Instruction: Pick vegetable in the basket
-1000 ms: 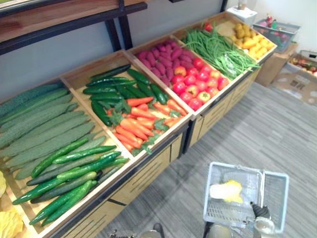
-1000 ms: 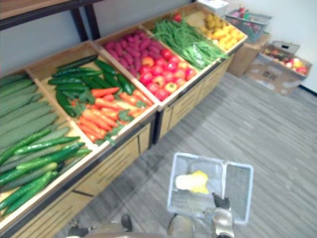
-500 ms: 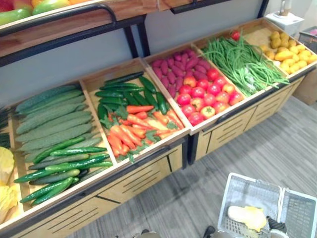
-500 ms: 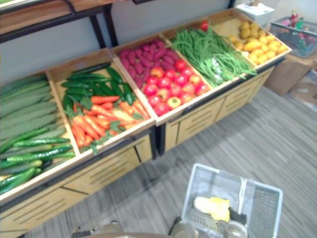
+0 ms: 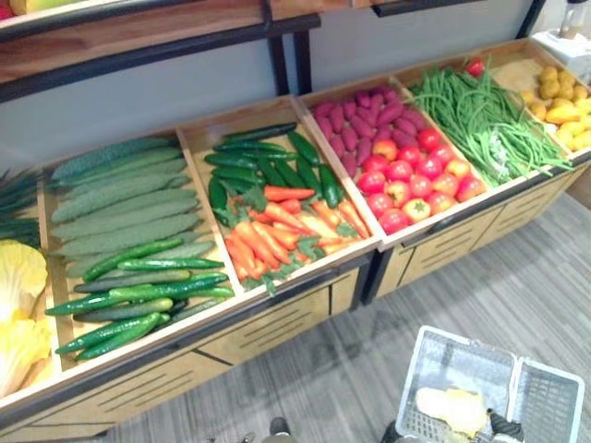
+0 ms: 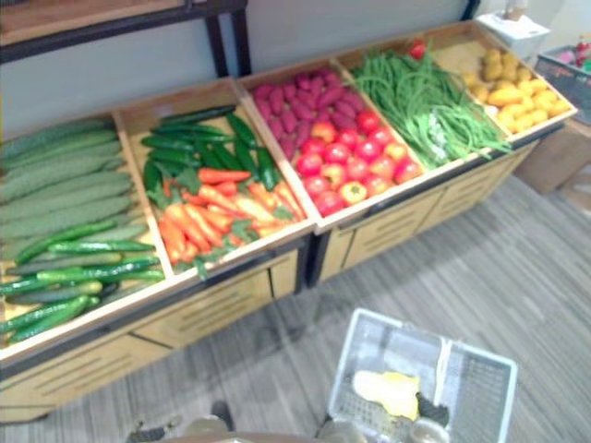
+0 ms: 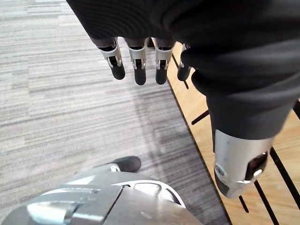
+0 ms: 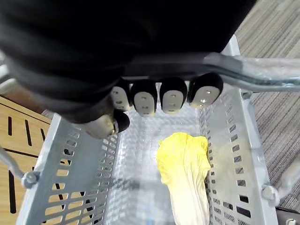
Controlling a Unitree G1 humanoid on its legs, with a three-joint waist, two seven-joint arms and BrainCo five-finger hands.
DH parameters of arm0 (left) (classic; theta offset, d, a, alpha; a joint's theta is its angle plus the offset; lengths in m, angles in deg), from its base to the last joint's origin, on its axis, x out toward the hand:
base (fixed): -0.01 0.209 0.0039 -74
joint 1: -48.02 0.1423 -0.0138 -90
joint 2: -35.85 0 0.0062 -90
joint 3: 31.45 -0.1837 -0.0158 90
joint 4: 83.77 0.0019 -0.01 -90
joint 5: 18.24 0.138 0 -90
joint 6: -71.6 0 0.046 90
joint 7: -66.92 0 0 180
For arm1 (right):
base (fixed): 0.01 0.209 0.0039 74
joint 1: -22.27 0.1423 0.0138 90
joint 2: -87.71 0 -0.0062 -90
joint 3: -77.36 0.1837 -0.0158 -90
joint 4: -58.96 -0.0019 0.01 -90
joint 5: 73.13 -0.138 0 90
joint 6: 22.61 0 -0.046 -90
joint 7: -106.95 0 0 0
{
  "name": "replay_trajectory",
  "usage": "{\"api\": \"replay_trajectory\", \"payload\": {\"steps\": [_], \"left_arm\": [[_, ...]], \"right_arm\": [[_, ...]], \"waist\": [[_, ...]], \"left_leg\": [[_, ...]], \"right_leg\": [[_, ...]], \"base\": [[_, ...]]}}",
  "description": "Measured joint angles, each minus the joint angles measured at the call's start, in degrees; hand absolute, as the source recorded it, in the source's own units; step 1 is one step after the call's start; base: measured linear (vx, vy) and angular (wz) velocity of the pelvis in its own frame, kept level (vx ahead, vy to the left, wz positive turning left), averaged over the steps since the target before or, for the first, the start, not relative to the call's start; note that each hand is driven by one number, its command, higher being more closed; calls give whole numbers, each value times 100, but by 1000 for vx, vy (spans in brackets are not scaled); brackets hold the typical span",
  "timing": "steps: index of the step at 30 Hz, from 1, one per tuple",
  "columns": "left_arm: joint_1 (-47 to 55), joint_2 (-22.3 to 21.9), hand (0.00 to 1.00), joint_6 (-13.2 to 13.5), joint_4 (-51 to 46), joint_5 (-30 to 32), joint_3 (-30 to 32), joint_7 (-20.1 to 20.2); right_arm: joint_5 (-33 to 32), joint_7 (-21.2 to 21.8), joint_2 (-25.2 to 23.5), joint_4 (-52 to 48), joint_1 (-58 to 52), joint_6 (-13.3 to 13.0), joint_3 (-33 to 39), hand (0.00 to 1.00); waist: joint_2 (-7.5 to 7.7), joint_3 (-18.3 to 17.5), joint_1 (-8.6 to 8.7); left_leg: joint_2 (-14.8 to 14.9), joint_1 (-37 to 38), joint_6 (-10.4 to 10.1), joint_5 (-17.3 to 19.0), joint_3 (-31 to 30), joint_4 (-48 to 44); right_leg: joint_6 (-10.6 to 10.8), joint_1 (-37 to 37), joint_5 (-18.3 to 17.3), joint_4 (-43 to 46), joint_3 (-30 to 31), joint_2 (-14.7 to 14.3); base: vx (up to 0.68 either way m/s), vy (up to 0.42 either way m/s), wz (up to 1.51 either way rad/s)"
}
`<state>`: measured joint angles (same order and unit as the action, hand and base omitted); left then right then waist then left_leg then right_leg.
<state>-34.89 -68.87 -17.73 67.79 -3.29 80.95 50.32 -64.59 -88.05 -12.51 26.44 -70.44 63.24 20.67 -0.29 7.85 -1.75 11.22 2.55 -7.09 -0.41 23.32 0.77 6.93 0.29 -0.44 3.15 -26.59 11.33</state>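
The left hand [image 7: 139,70] hangs empty, fingers loose, just beside the wooden stand [image 7: 190,104]; lifted carelessly toward the cucumbers [image 5: 152,265] above, it could knock the edge. The right hand [image 8: 159,96] is curled round the handle [image 8: 253,72] of the basket [image 8: 70,159], a cabbage [image 8: 185,173] lying inside below it; a lurch could tip that out.

Pale yellow cabbage [image 8: 183,180] lying inside grey basket [image 8: 61,176].
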Motion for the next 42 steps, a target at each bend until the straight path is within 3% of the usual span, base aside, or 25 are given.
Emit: {"api": "replay_trajectory", "payload": {"steps": [3,5,7,10,11,12,13,15,16,17,18,22,24,34,39,42], "left_arm": [[21,146,0,2,3,122,-414,7],[38,255,0,3,4,124,-698,7],[9,334,0,6,-1,123,-791,7],[-102,436,0,11,-6,115,-800,6],[-183,461,0,16,-2,112,-785,5],[-234,445,0,11,1,109,-782,1],[-239,450,0,12,3,109,-758,-2],[-234,558,0,12,14,110,-610,-4],[-248,606,0,23,1,110,-498,-4],[-287,555,0,25,25,108,-362,-5],[-293,307,0,44,48,116,-222,-7],[-276,64,0,57,137,106,-166,-5],[-257,27,0,63,123,102,-165,-6],[-230,117,0,169,-337,-129,-348,-152],[-280,114,0,310,-804,-135,-813,-355],[-232,118,0,302,-1211,-134,-1132,-366]], "right_arm": [[-2,8,3,-19,68,-9,-12,100],[-2,4,14,-10,162,-14,-52,100],[-5,4,8,28,261,-26,-195,100],[-3,13,-5,193,320,-76,-294,100],[-10,24,-16,220,326,-131,-291,100],[-49,16,-33,217,334,-150,-240,100],[-62,17,-40,218,330,-145,-226,100],[-66,47,-107,222,333,-137,-210,100],[-66,46,-182,227,315,-139,-160,100],[-66,42,-188,256,326,-137,-90,100],[-51,42,-151,247,350,-133,-15,100],[-59,57,-62,382,350,-88,251,100],[-66,59,-34,425,338,-7,440,100],[-66,50,-7,449,250,-4,452,100],[-216,-68,103,647,225,-20,488,100],[-242,-120,82,649,188,10,507,100]], "waist": [[124,15,4],[185,-8,12],[191,-12,40],[224,-59,74],[266,-9,96],[176,41,105],[197,28,131],[396,17,140],[576,-8,143],[598,2,130],[363,-20,78],[-29,-28,94],[-89,-44,145],[43,-93,166],[0,-115,219],[-24,-102,152]], "left_leg": [[-315,86,172,416,161,-215],[-558,269,220,572,268,-197],[-524,275,222,594,238,-173],[-435,273,240,477,69,-104],[-398,252,260,452,-78,-86],[-287,250,256,445,-173,-87],[-189,250,237,442,-222,-85],[-194,264,143,426,-399,-68],[-299,279,68,420,-492,-58],[-306,373,-6,386,-526,28],[-159,423,-107,322,-524,153],[48,393,-223,242,-680,226],[77,422,-222,240,-703,227],[-64,345,-219,240,-851,297],[-231,73,-124,172,-1447,245],[-272,-19,-104,157,-1770,208]], "right_leg": [[229,-300,-418,892,236,592],[155,-600,-400,1678,561,917],[-123,-786,-194,1948,790,867],[-250,-788,47,1922,831,737],[-342,-925,111,2274,877,761],[-287,-1002,-93,2167,1033,649],[-226,-979,-184,1790,1181,482],[-72,-990,-7,1116,1325,344],[-4,-995,382,937,1336,376],[116,-906,123,975,1268,406],[68,-815,80,852,1149,242],[35,-509,5,436,826,-26],[35,-336,5,288,744,-76],[155,-184,149,-52,584,16],[200,110,173,-233,-33,193],[201,304,173,-307,-360,220]], "base": [[-11,174,-18],[22,171,-22],[43,107,-4],[149,45,25],[130,-23,47],[127,-52,49],[131,-91,46],[109,-113,55],[148,-224,51],[170,-233,28],[165,-221,12],[74,-121,18],[25,-58,29],[22,11,10],[24,20,60],[10,5,53]]}}
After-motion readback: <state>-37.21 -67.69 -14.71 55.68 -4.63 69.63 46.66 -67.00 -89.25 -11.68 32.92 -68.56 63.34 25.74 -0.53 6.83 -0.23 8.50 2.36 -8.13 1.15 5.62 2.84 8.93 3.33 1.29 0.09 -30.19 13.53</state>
